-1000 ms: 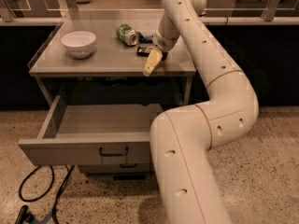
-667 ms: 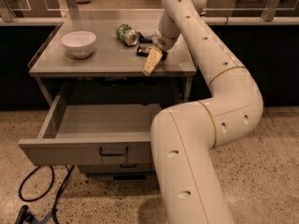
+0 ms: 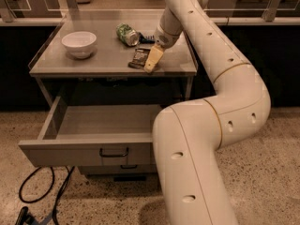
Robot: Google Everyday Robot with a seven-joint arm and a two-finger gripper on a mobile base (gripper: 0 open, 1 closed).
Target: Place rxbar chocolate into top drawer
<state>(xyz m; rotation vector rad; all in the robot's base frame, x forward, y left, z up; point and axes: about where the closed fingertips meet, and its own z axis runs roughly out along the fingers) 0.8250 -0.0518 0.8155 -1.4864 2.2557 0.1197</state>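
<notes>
Showing almost no travel over the last second, gripper (image 3: 153,59) sits low on the table (image 3: 103,62) against rxbar chocolate (image 3: 139,58) at its 9 o'clock, grip state can't tell, bar unlifted, open top drawer (image 3: 70,151) at 6 o'clock waiting

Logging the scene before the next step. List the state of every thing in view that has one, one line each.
top drawer: pulled open, nothing visible inside.
lower drawer: shut.
rxbar chocolate: lying flat on the table, not in the drawer.
green can: on its side.
bowl: upright, looks empty.
gripper: low over the table, right beside the rxbar chocolate.
</notes>
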